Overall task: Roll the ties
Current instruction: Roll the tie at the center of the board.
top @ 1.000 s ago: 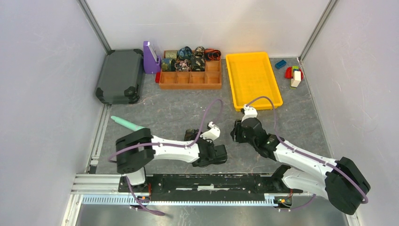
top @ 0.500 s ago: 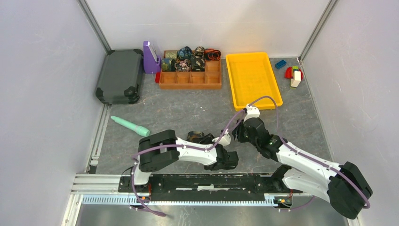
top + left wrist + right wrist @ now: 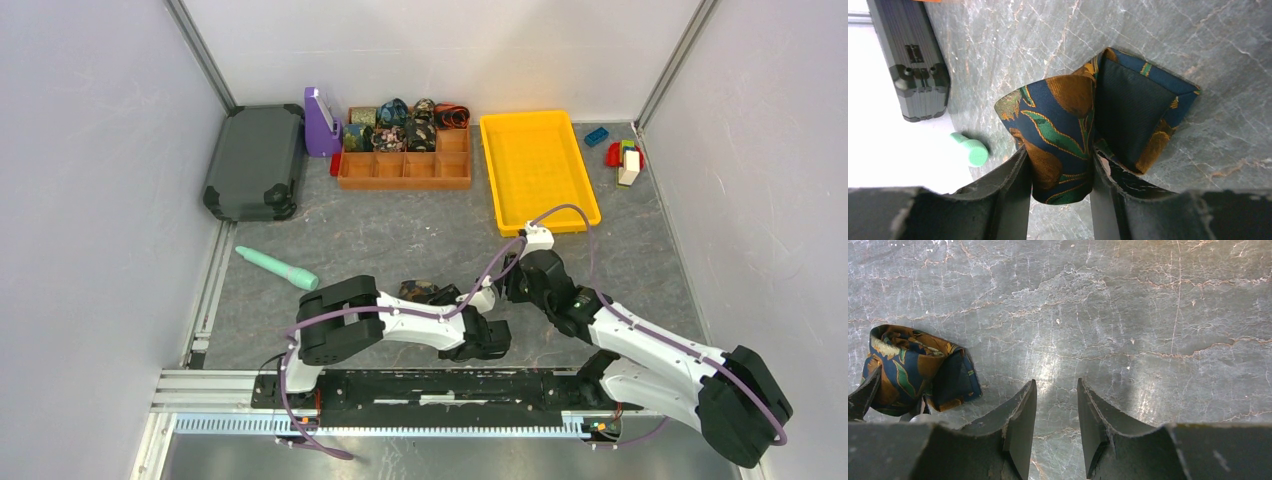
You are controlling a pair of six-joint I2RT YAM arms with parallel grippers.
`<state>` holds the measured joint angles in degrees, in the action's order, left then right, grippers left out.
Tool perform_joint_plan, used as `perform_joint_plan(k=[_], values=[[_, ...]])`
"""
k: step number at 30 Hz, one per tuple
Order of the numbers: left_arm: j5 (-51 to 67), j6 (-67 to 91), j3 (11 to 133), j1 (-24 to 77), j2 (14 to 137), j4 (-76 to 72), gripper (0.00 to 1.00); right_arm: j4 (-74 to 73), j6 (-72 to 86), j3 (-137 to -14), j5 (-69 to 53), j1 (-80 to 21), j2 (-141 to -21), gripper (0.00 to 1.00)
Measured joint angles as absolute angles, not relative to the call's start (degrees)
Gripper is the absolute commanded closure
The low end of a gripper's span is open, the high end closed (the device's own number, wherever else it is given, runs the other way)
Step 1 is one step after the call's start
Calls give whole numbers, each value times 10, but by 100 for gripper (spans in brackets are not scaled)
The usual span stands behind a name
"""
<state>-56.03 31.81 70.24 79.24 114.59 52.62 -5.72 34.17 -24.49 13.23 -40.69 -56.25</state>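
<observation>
A coiled navy-and-orange tie point(image 3: 1063, 145) is clamped in the left end effector point(image 3: 1058, 165) on the worktop point(image 3: 1148, 315), well apart from the yellow tray point(image 3: 540, 165), while the right end effector point(image 3: 1057, 390) is held parted nearer that tray.

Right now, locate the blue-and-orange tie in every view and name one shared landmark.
Top external: tie at centre, beside the left arm.
Left wrist: centre, pinched in the left tool.
Right wrist: left edge.
Landmark: teal stick, in top external and left wrist, not right wrist.
</observation>
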Motion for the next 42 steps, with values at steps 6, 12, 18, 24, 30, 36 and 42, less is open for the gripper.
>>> perform_joint_plan(k=[6, 12, 18, 24, 30, 36, 42], values=[[-525, 317, 700, 792, 1127, 518, 42, -57, 342, -245, 129, -401, -563, 58], [-493, 317, 699, 792, 1114, 506, 37, -57, 342, -245, 125, -399, -568, 58], [-473, 318, 698, 792, 1097, 497, 30, -57, 341, -251, 123, -396, -572, 58], [-453, 318, 697, 792, 1079, 487, 25, -57, 340, -261, 121, -396, -573, 58], [-442, 318, 696, 789, 1067, 479, 18, -57, 339, -265, 118, -394, -578, 57], [-429, 318, 685, 778, 1009, 466, 16, -57, 331, -273, 111, -392, -578, 56], [-426, 318, 683, 774, 951, 466, 16, -55, 331, -273, 92, -392, -579, 50]])
